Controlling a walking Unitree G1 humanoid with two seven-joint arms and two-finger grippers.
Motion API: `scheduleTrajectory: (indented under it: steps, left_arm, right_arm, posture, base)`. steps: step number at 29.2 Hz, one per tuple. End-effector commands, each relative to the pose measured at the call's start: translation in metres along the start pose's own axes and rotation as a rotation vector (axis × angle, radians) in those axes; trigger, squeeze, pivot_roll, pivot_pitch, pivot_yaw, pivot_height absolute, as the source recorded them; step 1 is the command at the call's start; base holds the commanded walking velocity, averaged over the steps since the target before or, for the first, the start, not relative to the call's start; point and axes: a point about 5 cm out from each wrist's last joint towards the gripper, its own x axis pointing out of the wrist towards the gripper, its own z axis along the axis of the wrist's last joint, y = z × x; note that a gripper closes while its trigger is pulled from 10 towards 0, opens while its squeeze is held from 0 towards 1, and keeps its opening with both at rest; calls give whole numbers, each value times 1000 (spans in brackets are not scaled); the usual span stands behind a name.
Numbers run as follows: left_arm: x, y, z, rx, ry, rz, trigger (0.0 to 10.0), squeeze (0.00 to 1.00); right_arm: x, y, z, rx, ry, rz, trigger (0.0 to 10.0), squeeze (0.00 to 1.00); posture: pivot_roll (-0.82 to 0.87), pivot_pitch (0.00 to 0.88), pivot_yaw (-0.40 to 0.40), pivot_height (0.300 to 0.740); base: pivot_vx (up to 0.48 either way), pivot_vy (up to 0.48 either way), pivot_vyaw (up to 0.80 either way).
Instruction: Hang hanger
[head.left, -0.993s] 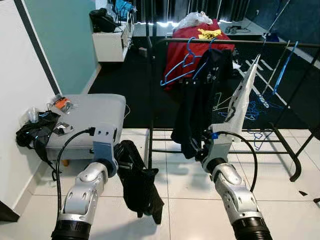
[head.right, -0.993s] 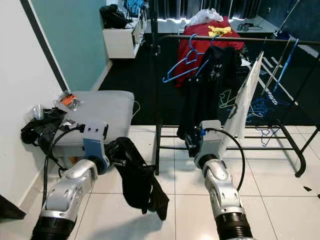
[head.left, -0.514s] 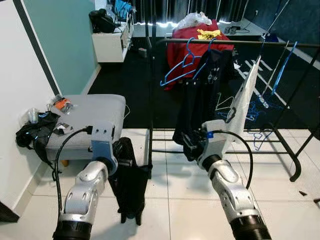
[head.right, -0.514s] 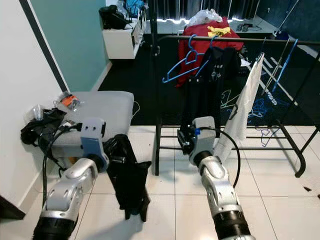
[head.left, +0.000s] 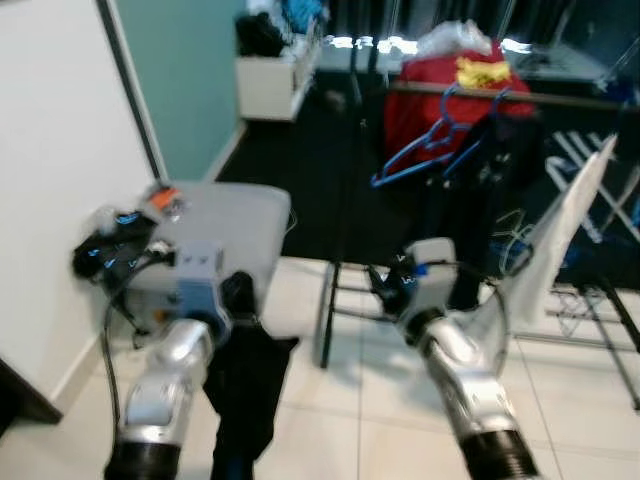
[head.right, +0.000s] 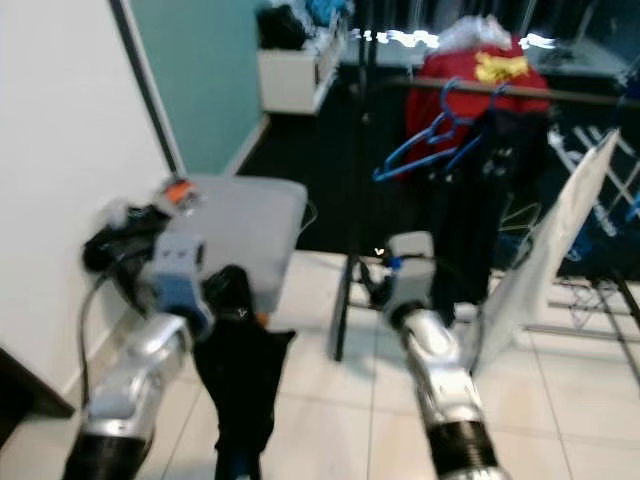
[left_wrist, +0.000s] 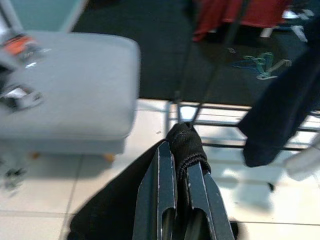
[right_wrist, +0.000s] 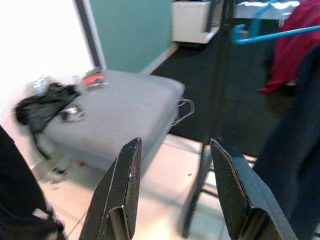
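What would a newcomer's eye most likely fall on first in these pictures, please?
Probably the black garment hanging limp from the left claw, which is shut on a bunched fold of it above the white tile floor. Next, the red cloth behind the clothes rack further back, with blue hangers beside it. The right claw is open near the rack.

A limp black garment (head.left: 243, 395) hangs from the left claw (head.left: 238, 297) over the white tiled floor (head.left: 340, 420), just in front of a grey padded ottoman (head.left: 225, 225). The right claw (head.left: 383, 286) reaches toward the dark metal clothes rack (head.left: 340, 215), where a blue plastic hanger (head.left: 425, 155) hangs.
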Motion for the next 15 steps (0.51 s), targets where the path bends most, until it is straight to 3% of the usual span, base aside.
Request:
scheduleTrajectory:
  steps: [1,15]
  left_arm:
    - [1,-3,2,-6,-16,-6,10000,0]
    - [2,-2,1,-7,-19,-2,10000,0]
  right_arm:
    - [-2,-5,0,10,-3,-12,10000,0]
    - [-1,-5,0,19,-8,-14,10000,0]
  posture:
    - [6,9,0,740]
    - [3,3,2,740]
  base:
    - [368,0,0]
    - [370,0,0]
